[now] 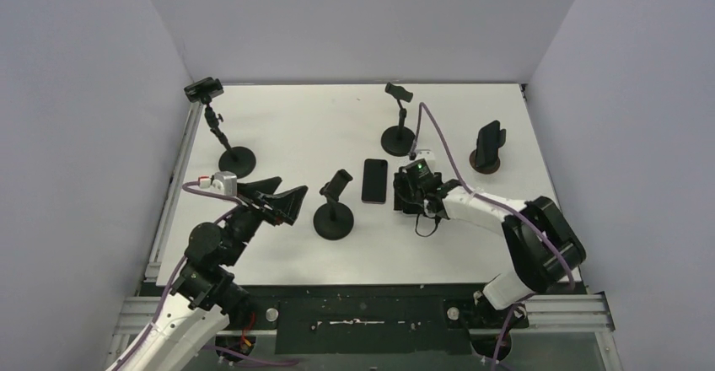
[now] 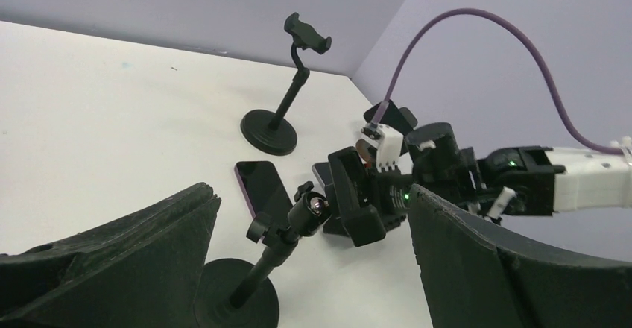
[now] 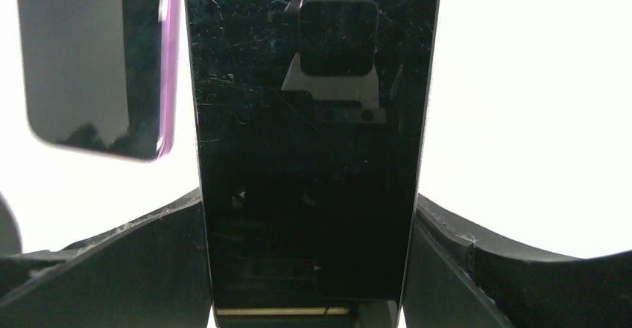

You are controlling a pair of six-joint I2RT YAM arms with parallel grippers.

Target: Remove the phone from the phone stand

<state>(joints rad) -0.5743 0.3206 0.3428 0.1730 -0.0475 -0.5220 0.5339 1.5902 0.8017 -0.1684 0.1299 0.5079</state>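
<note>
My right gripper (image 1: 411, 192) is low over the table, shut on a black phone (image 3: 307, 119) that fills the space between its fingers (image 3: 134, 261). This phone lies next to a purple-edged phone (image 1: 374, 180) lying flat on the table, which also shows in the right wrist view (image 3: 97, 52) and the left wrist view (image 2: 261, 186). Another dark phone (image 1: 487, 143) stands in a small stand at the back right. My left gripper (image 1: 282, 196) is open and empty, facing an empty phone stand (image 1: 335, 202), whose ball head (image 2: 311, 210) is between its fingers but farther off.
Two more empty stands are at the back, one on the left (image 1: 221, 126) and one in the middle (image 1: 398, 122), the latter also in the left wrist view (image 2: 287, 97). White walls enclose the table (image 1: 287, 126) on three sides.
</note>
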